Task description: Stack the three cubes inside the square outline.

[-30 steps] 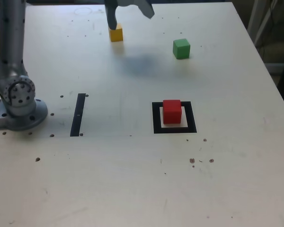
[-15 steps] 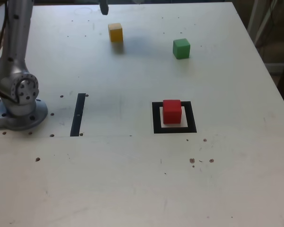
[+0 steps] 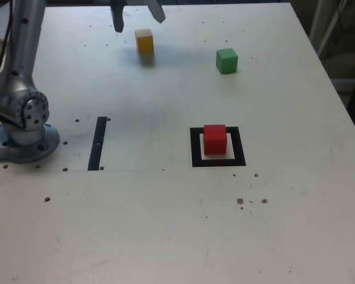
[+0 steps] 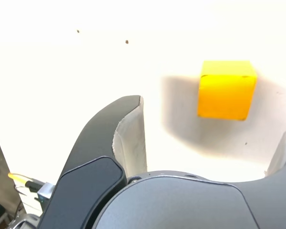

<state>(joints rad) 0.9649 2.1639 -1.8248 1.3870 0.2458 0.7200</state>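
The red cube (image 3: 215, 139) sits inside the square outline (image 3: 195, 148) in the middle of the table. Far back stands the yellow cube (image 3: 145, 40) (image 4: 226, 89), and the green cube (image 3: 227, 60) lies to its right in the exterior view. My gripper (image 3: 137, 16) (image 4: 213, 124) hangs open at the table's far edge, just behind and above the yellow cube. In the wrist view the yellow cube lies ahead of the spread fingers (image 4: 128, 138), apart from both, with nothing between them.
The arm's grey base (image 3: 23, 127) stands at the exterior view's left, with a thin black strip (image 3: 97, 143) beside it. Small dark specks dot the white table (image 3: 165, 225). Metal frames (image 3: 331, 35) stand beyond the right edge.
The gripper moved almost out of the exterior view's top, then came down a little further left behind the yellow cube. None of the cubes has moved.
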